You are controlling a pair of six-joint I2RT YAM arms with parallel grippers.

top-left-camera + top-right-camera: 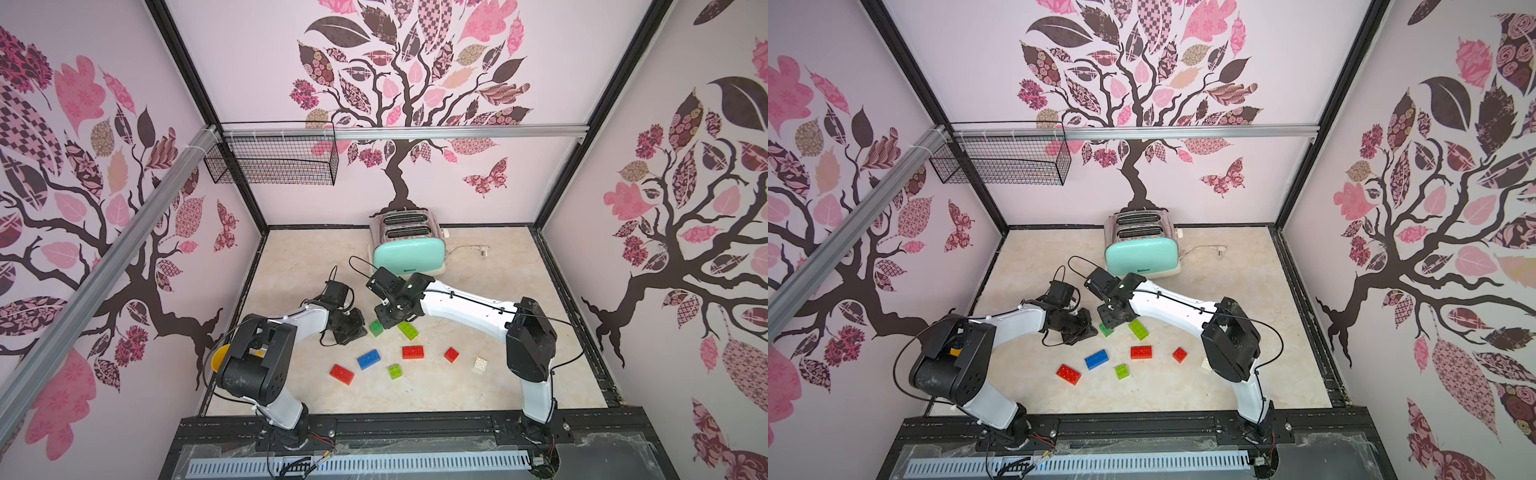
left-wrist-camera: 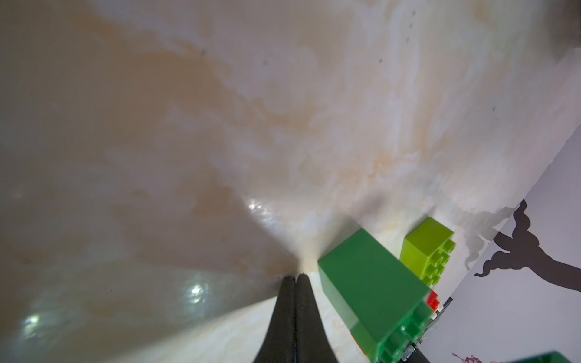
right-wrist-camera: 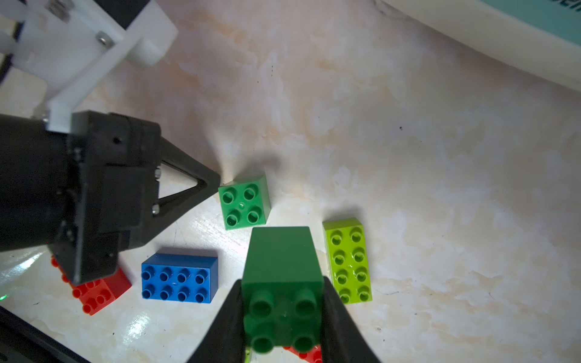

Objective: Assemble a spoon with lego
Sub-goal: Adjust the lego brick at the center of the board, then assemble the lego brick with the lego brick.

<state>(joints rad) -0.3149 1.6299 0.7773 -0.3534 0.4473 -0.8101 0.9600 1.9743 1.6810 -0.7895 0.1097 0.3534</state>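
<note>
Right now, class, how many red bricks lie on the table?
3: red oblong beside the blue brick, red oblong mid-table, red square near the white brick. Arms may hide others.

The enclosure has 3 pale pink walls [image 1: 257, 75] printed with dark tree [image 1: 399, 124] and leaf motifs and black corner posts. The floor [image 1: 490, 374] is a glossy cream marble-pattern surface. An aluminium rail [image 1: 415, 134] crosses the back wall; a black wire basket [image 1: 272, 160] hangs at its left end. A mint toaster [image 1: 409, 247] stands at the floor's back edge, plug [image 1: 482, 249] beside it.
</note>
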